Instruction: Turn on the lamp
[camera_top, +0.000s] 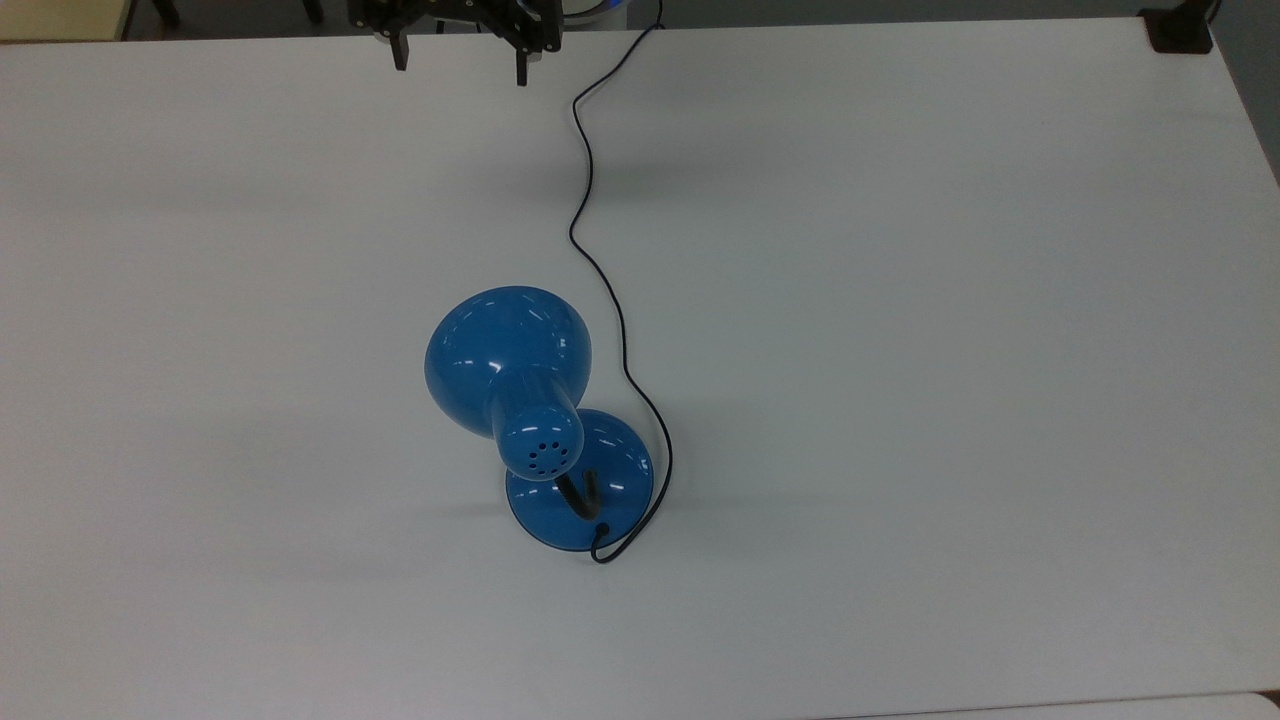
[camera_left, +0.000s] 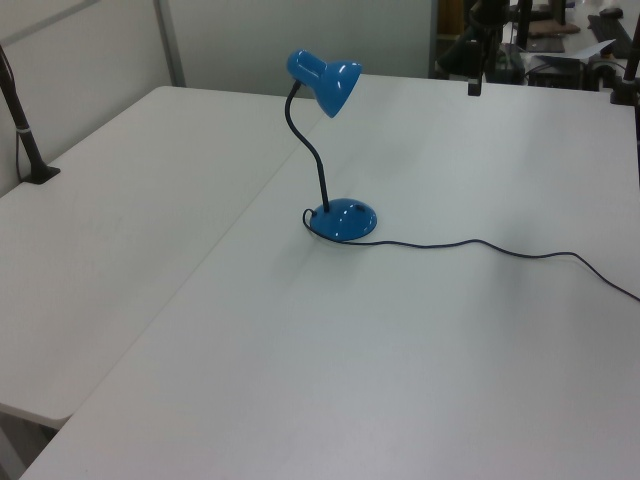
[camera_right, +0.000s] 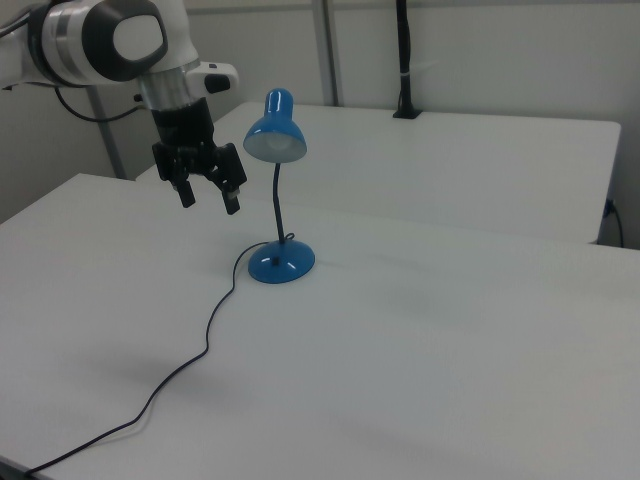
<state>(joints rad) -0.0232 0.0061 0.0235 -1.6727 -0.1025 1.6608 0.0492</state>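
Standing upright, glossy blue lamp, unlit

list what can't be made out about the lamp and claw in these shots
- Lamp switch: too small to find on the base in the top view or the left view.
- Bulb: the top view has the shade covering it.
- Claw: the top view's upper edge cuts off everything above its open fingers.

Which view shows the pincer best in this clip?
The right view: the pincer hangs in full sight with its fingers spread, above the table beside the lamp. The top view catches just its fingertips at the upper edge; the left view has it small and dark, far off.
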